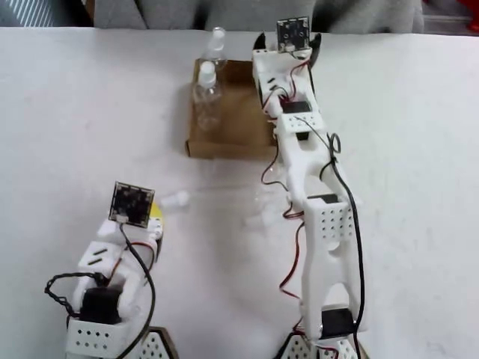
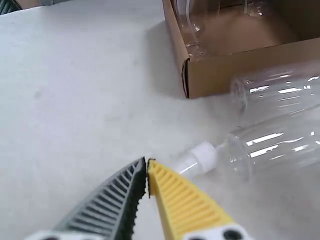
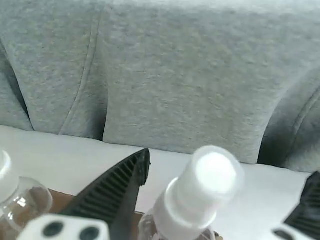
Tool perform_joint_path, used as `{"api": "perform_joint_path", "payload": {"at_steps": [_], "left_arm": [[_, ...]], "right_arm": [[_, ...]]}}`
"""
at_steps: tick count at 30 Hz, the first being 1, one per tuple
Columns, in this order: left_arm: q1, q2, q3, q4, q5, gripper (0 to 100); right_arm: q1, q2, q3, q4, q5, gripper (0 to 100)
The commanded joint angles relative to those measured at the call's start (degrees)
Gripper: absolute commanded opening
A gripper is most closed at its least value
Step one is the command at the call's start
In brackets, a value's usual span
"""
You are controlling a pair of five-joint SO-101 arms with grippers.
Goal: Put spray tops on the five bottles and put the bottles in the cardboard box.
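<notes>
The brown cardboard box (image 1: 228, 142), upper centre, holds upright clear plastic spray-topped bottles (image 1: 207, 88). The right gripper (image 3: 227, 172) gapes wide around one. The left gripper (image 2: 146, 174), jaws together at lower left, faces a lying clear bottle (image 2: 270, 147).

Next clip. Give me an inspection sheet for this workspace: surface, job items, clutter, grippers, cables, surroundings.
Surface: white table, bare parts look clean.
Job's things: cardboard box open; near capped bottle and far capped bottle stand in it; third capped bottle at the right gripper; lying capped bottle and other lying bottle on the table beside the box, the latter's top out of frame.
Clutter: nothing seen.
Grippers: left gripper shut, empty, tips beside the lying bottle's spray top; right gripper's hold unclear.
Cables: red and black wires along the right arm; black cable on the left arm.
Surroundings: grey fabric behind the table.
</notes>
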Motion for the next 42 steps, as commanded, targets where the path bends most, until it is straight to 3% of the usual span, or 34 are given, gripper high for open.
{"api": "perform_joint_path", "payload": {"at_steps": [1, 8, 17, 27, 35, 38, 42], "left_arm": [[-0.31, -0.66, -0.18, -1.41, -0.53, 3], [-0.31, -0.66, -0.18, -1.41, -0.53, 3], [-0.31, -0.66, -0.18, -1.41, -0.53, 3], [-0.31, -0.66, -0.18, -1.41, -0.53, 3], [-0.31, -0.66, -0.18, -1.41, -0.53, 3], [-0.31, -0.66, -0.18, -1.41, -0.53, 2], [-0.4, -0.66, -0.18, -1.41, -0.53, 2]], "right_arm": [[0.31, -6.2, -3.08, 0.75, -0.44, 41.7], [1.36, -9.1, -2.81, 1.1, -0.44, 41.7], [4.09, -16.4, -3.16, 8.75, -0.44, 41.7], [6.2, -28.62, -2.73, 32.57, -0.44, 41.5], [5.93, -38.29, -2.73, 59.65, -0.35, 41.2], [6.11, -40.92, -2.73, 66.51, -0.35, 34.4], [6.2, -44.09, -2.73, 73.71, -0.35, 13.4]]}}
